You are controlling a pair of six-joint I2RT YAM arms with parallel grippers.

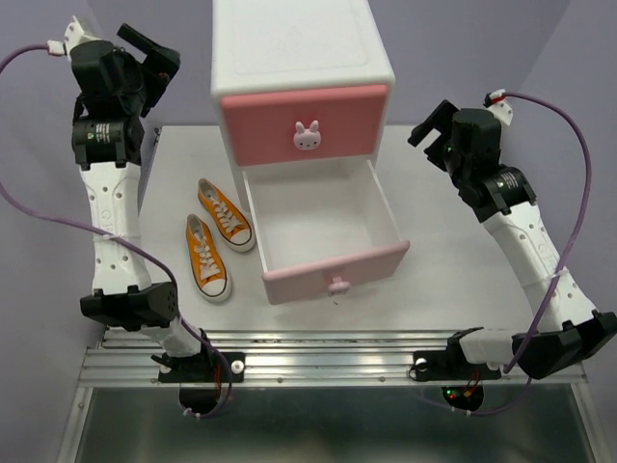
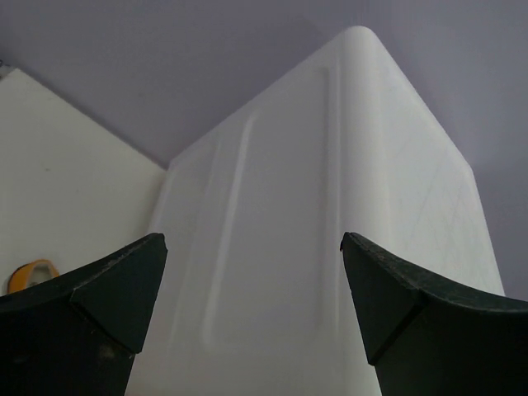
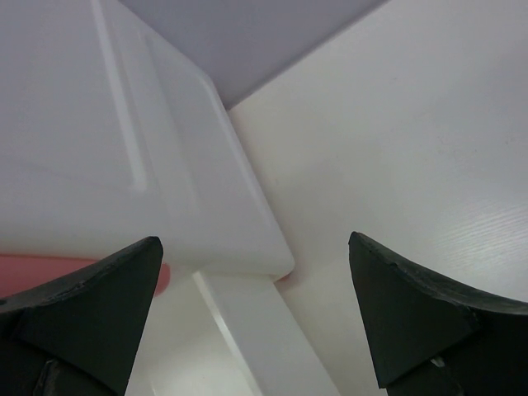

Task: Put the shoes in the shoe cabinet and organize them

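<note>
The white shoe cabinet [image 1: 289, 48] stands at the back middle. Its upper drawer [image 1: 305, 123], deeper pink with a bunny knob, is shut. Its pale pink lower drawer [image 1: 333, 273] is pulled out and looks empty. Two orange sneakers [image 1: 226, 213] [image 1: 206, 256] with white laces lie side by side on the table left of the open drawer. The white pair is out of view. My left gripper [image 1: 154, 50] is open and empty, raised left of the cabinet, whose side [image 2: 330, 214] fills the left wrist view. My right gripper [image 1: 429, 125] is open and empty, right of the cabinet [image 3: 124, 140].
The white table [image 1: 463, 260] ends at a metal rail [image 1: 328, 357] in front. A purple wall is behind. An orange sneaker's edge [image 2: 31, 272] shows low left in the left wrist view. The open drawer's side wall [image 3: 264, 330] lies below the right gripper.
</note>
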